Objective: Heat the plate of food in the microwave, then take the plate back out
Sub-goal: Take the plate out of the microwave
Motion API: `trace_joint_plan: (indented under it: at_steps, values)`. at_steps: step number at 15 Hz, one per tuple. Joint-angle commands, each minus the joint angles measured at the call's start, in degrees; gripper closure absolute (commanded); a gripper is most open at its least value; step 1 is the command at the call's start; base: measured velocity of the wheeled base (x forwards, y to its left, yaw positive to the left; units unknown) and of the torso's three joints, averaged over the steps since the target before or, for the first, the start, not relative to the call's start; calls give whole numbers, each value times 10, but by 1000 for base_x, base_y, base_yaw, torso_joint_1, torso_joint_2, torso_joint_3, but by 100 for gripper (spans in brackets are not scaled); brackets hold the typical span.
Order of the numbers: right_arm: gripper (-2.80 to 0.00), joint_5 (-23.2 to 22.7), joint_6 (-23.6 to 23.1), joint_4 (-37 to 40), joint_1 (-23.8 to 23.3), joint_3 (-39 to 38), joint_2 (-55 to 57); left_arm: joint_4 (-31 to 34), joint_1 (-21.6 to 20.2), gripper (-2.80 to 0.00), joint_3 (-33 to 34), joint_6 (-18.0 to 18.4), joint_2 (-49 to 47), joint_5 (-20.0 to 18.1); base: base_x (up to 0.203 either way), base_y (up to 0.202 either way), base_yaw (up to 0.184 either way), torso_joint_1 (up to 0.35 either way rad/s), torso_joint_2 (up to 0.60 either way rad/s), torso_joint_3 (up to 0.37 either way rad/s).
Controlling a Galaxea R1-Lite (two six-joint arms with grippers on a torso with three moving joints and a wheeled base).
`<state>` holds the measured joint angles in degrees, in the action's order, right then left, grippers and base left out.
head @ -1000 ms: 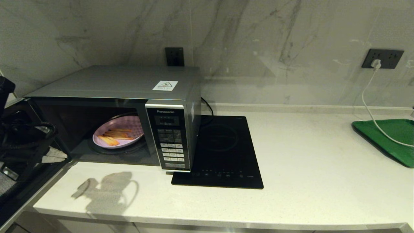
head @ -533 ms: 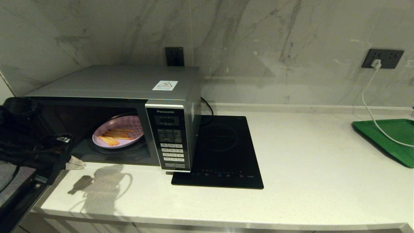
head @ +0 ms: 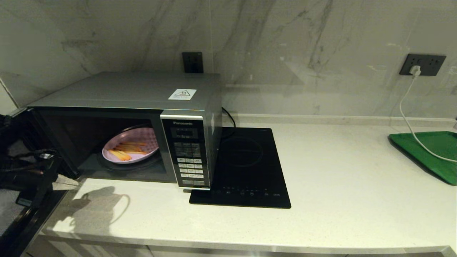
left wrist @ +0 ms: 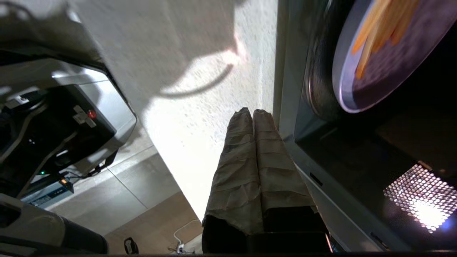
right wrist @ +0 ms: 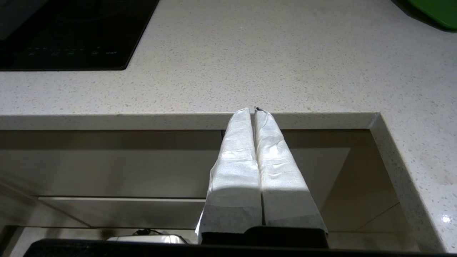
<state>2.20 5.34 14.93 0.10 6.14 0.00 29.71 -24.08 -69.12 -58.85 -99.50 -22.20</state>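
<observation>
Inside, the plate of food (head: 130, 150) is seen on the turntable of the microwave (head: 142, 125), whose door is swung wide. The left gripper (left wrist: 252, 113) is clenched on nothing, just beside the cavity's front edge, over the pale worktop (head: 339, 185). The right gripper (right wrist: 254, 111), likewise pressed closed and empty, is shown only by its wrist view, below the worktop's front edge.

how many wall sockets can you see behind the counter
2. One dark socket is on the wall behind the microwave. The other, with a white plug in it, is above the green tray. More may be hidden.
</observation>
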Motion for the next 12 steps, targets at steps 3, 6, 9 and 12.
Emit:
trace_joint_plan:
  at_steps: [3,6,9,12]
  values:
    - [0,0,0,1,1,0,0,4,-30,0,19,25,2,-16,0,0,0,0,0,0]
    - [0,0,0,1,0,0,0,5,-5,0,25,29,21,-16,0,0,0,0,0,0]
    - [0,0,0,1,0,0,0,4,49,0,29,23,20,-13,0,0,0,0,0,0]
    - [0,0,0,1,0,0,0,1,95,0,-3,-25,-18,-9,0,0,0,0,0,0]
